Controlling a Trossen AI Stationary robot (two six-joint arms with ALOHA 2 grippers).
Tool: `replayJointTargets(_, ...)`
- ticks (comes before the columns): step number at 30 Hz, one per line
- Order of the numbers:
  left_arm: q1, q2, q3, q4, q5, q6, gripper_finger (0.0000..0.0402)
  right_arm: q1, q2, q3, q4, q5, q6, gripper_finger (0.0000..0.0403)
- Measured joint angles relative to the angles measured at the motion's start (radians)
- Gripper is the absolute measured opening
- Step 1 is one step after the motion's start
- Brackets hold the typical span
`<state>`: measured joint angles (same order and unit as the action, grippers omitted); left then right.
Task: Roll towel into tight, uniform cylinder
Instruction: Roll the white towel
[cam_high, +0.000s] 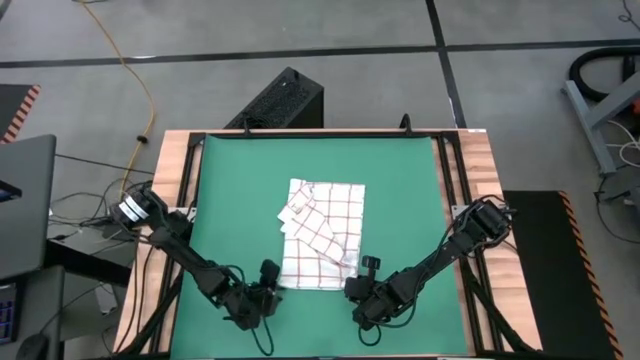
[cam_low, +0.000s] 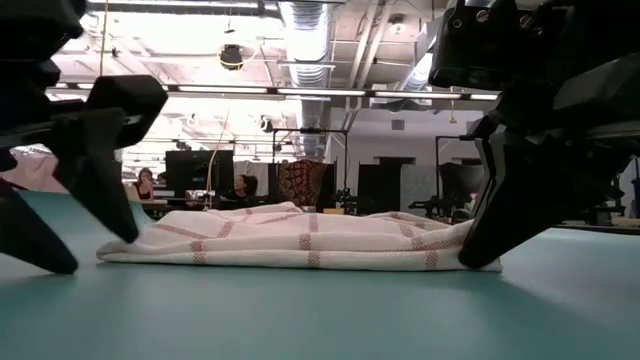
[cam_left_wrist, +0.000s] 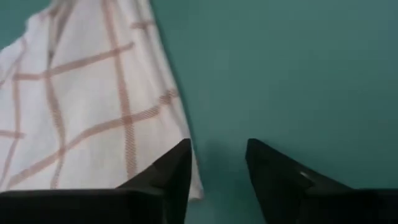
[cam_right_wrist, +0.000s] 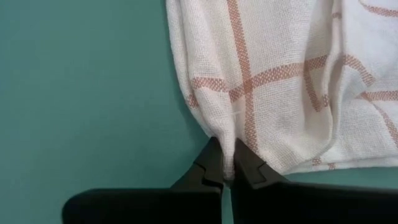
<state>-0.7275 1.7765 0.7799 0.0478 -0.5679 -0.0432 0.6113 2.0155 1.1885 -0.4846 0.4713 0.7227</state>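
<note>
The towel (cam_high: 322, 232), white with red-brown checks, lies loosely folded on the green mat (cam_high: 230, 190), with a flap turned over slantwise on its far left part. My right gripper (cam_right_wrist: 227, 163) is shut on the towel's near right corner. My left gripper (cam_left_wrist: 217, 155) is open at the near left corner. One of its fingers (cam_left_wrist: 177, 162) is over the towel's edge and the other (cam_left_wrist: 267, 162) is over bare mat. In the low view the towel (cam_low: 300, 238) is a low heap between the two grippers. My right gripper pinches the towel's near right corner (cam_right_wrist: 231, 144) between its two fingertips, where the cloth bunches into a small fold. The fingers come from the table's near side, slanting down. The towel lies flat on the mat and slack. My left gripper: whether the finger over the near left corner (cam_left_wrist: 186, 180) touches the cloth, I cannot tell.
The mat fills a black frame on a wooden table (cam_high: 480, 160), with bare mat left, right and far of the towel. A black box (cam_high: 285, 100) stands beyond the far edge. People sit far back in the room (cam_low: 145, 183).
</note>
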Motion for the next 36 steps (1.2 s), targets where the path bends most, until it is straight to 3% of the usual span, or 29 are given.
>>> replayJointTargets(6,0.008,-0.016,-0.002,-0.004,-0.055,-0.041,0.0188,0.000,0.000,0.000,0.000,-0.005,0.000,0.0016)
replayJointTargets(16,0.050,0.081,0.003,-0.026,-0.099,-0.184,0.0188,0.000,0.000,0.000,0.014,-0.006,-0.015,0.0016)
replayJointTargets(20,0.066,0.109,0.007,-0.024,-0.041,-0.210,0.0144,0.000,0.000,0.000,0.015,-0.006,-0.015,0.0016)
replayJointTargets(27,0.059,0.108,0.007,-0.048,-0.041,-0.254,0.0020,0.000,0.000,0.000,0.025,-0.005,-0.015,0.0019)
replayJointTargets(32,0.050,0.108,0.007,-0.072,-0.112,-0.316,0.0002,0.000,0.000,0.011,0.028,0.017,-0.015,0.0016)
replayJointTargets(36,0.046,0.055,0.035,-0.203,-0.156,-0.299,0.0000,0.002,-0.001,0.074,-0.035,0.102,-0.060,0.0016)
